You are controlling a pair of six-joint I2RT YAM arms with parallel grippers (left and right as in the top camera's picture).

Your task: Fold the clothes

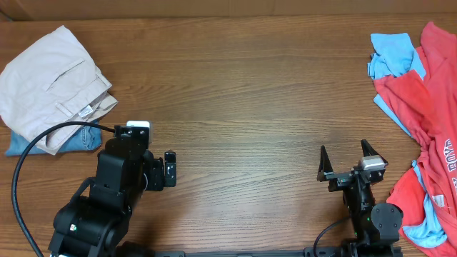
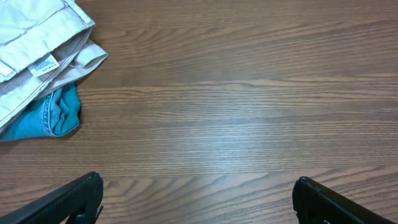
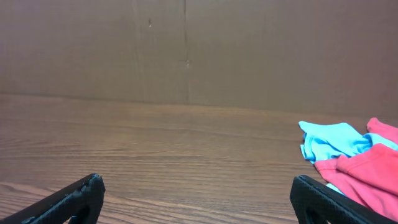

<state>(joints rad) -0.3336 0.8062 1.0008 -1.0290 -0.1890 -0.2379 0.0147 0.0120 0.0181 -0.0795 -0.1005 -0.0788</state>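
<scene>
The pale beige trousers (image 1: 53,78) lie folded at the far left of the table, on top of a blue denim garment (image 1: 71,139). They also show in the left wrist view (image 2: 34,46), with a small white label by the waistband. My left gripper (image 2: 198,190) is open and empty over bare wood, right of the trousers. In the overhead view the left gripper (image 1: 170,170) sits at the near left. My right gripper (image 1: 350,158) is open and empty at the near right; the right wrist view (image 3: 198,190) shows bare wood between its fingers.
A heap of red and light blue clothes (image 1: 421,107) lies along the right edge, also in the right wrist view (image 3: 348,152). A brown board wall (image 3: 186,50) stands behind the table. A black cable (image 1: 43,143) loops by the left arm.
</scene>
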